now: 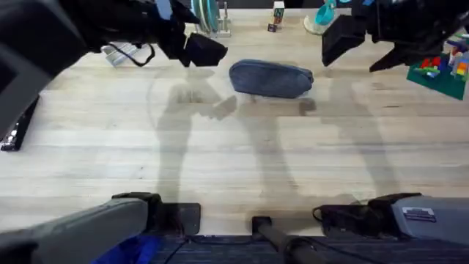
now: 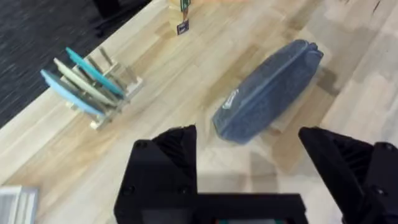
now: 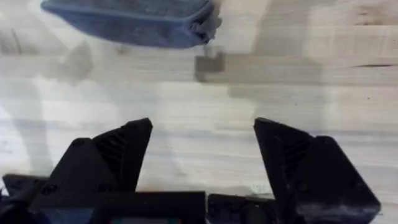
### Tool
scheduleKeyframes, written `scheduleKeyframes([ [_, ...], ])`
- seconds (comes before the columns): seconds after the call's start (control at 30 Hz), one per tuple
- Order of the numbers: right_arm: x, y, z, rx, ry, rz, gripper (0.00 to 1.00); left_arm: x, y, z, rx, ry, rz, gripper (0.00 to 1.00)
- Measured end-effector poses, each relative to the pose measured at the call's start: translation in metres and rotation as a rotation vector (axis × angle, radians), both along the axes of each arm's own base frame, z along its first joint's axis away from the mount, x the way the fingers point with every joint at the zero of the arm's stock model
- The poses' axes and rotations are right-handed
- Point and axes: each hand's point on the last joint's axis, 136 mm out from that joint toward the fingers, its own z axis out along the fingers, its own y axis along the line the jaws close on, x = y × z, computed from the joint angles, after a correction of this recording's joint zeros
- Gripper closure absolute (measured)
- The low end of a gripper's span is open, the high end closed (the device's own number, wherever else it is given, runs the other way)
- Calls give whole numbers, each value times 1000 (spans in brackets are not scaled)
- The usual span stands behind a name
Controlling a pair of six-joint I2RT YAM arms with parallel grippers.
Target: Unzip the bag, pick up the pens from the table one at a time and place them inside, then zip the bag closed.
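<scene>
Both arms raised above the table, grippers spread and empty, either side of the bag.

The bag [image 1: 271, 78] lies zipped on the table [image 1: 234, 161] toward the far middle, its zipper running lengthwise along the top. The left gripper [image 1: 201, 51] hangs just off the bag's left end, its black fingers [image 2: 180, 146] wide apart with nothing between them. The right gripper [image 1: 344, 37] hovers off the bag's right end, fingers [image 3: 124, 146] equally wide, holding nothing. A dish rack [image 2: 93, 87] stands near the far edge.

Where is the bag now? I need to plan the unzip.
In the overhead view the bag lies on the table at its far middle, between the two raised grippers, untouched.
</scene>
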Motion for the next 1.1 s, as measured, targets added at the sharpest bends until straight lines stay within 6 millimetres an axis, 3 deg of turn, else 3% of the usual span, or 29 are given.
scheduleKeyframes([
  [0.27, -21, 12, 9, -3, 7, 60, 5, -41, 4, 14, 96, 32, 69, 6],
  [0.53, -39, 18, 22, 3, -20, 95, 5, -69, 23, 35, 69, 78, 266, 6],
  [0.73, -65, 12, 27, -6, 19, 99, 5, -88, 40, 27, 55, 195, 429, 6],
  [1.1, -75, 9, 31, -8, 18, 110, 5, -101, 58, 23, 14, 292, 622, 6],
])
